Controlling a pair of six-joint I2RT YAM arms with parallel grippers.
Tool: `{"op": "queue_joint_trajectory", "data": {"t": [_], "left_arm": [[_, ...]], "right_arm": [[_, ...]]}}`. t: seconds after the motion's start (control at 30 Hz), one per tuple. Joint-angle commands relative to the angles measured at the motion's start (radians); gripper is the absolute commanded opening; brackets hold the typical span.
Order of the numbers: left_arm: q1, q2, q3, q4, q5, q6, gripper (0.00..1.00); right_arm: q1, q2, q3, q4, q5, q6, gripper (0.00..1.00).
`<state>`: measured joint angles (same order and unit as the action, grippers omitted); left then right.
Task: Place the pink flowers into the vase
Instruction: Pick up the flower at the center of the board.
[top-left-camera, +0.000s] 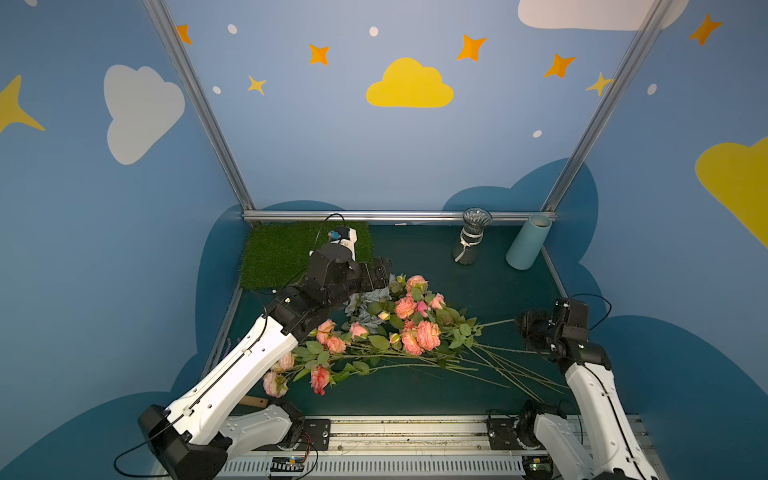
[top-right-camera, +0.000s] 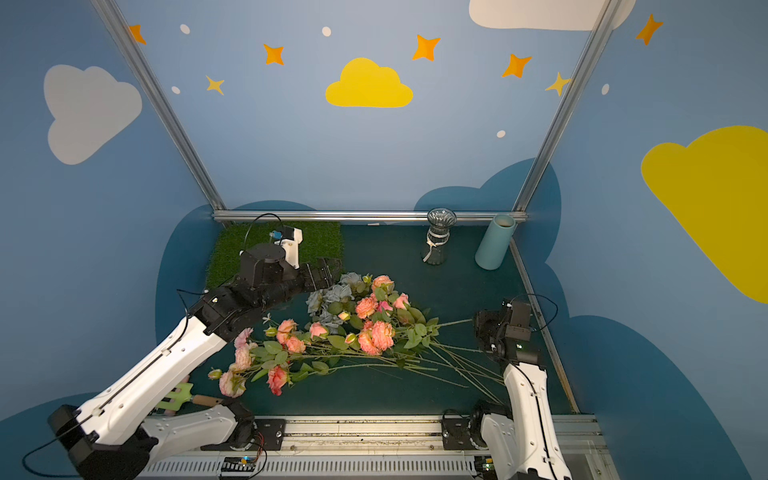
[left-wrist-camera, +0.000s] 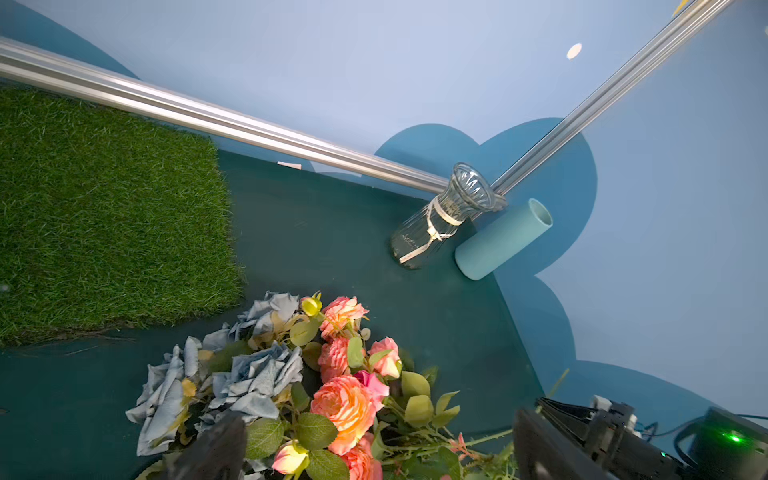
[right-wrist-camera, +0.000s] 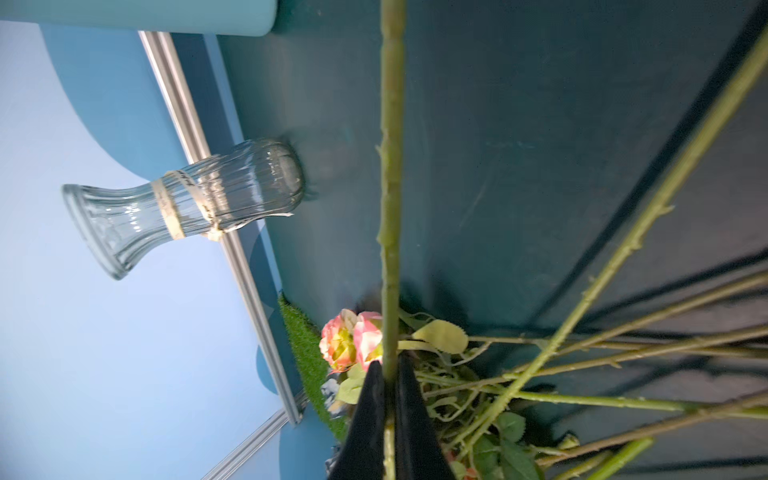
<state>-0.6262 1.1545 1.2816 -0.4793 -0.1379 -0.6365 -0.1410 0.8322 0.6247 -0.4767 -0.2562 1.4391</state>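
Blue walls painted with clouds and stars box in a dark green table (top-left-camera: 457, 395), with a metal rail (top-left-camera: 395, 215) along its far edge. Across the middle of it lie the pink flowers (top-left-camera: 428, 334) in a loose heap. Their blooms sit toward the left and far side, and their long stems fan out toward the near right corner. Tucked against the heap's far left side is a bunch of grey-blue flowers (top-right-camera: 332, 295).

From the near right, the right arm (top-left-camera: 590, 386) rises, bends at the elbow and turns its wrist leftward. Its right claw (right-wrist-camera: 388, 368) sits low and is clenched on one green stem (right-wrist-camera: 390, 187) close to the cut end.

From the near left, the left arm (top-left-camera: 249, 361) stretches diagonally toward the far side, past the corner of a grass mat (top-left-camera: 274, 257). Its wrist is bent to the right. Hovering over the top of the heap, the left claw (top-right-camera: 330, 272) is spread wide with nothing between its fingers (left-wrist-camera: 216, 444).

By the rail at the far right, the glass vase (top-left-camera: 471, 241) stands upright, well apart from the blooms, and a pale blue tube (top-left-camera: 528, 243) stands just beside it. Bare green surface runs from the heap to the vase. The stem ends reach close to the right arm's base. A small garden fork (top-right-camera: 183, 395) lies at the near left edge, partly under the left arm.
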Motion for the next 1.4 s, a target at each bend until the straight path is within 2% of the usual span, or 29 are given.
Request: {"op": "queue_joint_trajectory", "data": {"t": [0.0, 0.1, 0.23, 0.47, 0.57, 0.7, 0.93, 1.03, 1.17, 1.37], "left_arm": [[-0.037, 0.036, 0.094, -0.081, -0.002, -0.010, 1.00], [-0.092, 0.075, 0.169, -0.087, 0.022, -0.015, 1.00], [-0.162, 0.141, 0.255, -0.054, 0.120, -0.056, 1.00], [-0.344, 0.262, 0.399, -0.028, 0.112, -0.098, 1.00], [-0.380, 0.296, 0.403, 0.012, 0.124, -0.139, 1.00], [-0.413, 0.343, 0.405, 0.048, 0.103, -0.181, 1.00], [-0.404, 0.394, 0.354, 0.136, 0.073, -0.259, 1.00], [-0.344, 0.383, 0.289, 0.211, 0.101, -0.332, 0.99], [-0.228, 0.382, 0.180, 0.357, 0.208, -0.453, 0.92], [-0.191, 0.451, 0.161, 0.478, 0.239, -0.524, 0.87]], "right_arm": [[0.006, 0.033, 0.079, 0.127, -0.079, 0.081, 0.00], [0.013, 0.060, 0.113, 0.170, -0.064, 0.112, 0.00], [0.027, 0.116, 0.148, 0.263, -0.053, 0.174, 0.00], [0.110, 0.210, 0.202, 0.388, 0.014, 0.258, 0.00], [0.142, 0.255, 0.191, 0.502, 0.049, 0.334, 0.00], [0.222, 0.264, 0.186, 0.562, 0.185, 0.409, 0.00], [0.341, 0.310, 0.207, 0.653, 0.308, 0.514, 0.00], [0.379, 0.335, 0.223, 0.694, 0.321, 0.537, 0.00], [0.424, 0.338, 0.231, 0.708, 0.365, 0.563, 0.00], [0.482, 0.360, 0.263, 0.735, 0.423, 0.568, 0.00]]}}
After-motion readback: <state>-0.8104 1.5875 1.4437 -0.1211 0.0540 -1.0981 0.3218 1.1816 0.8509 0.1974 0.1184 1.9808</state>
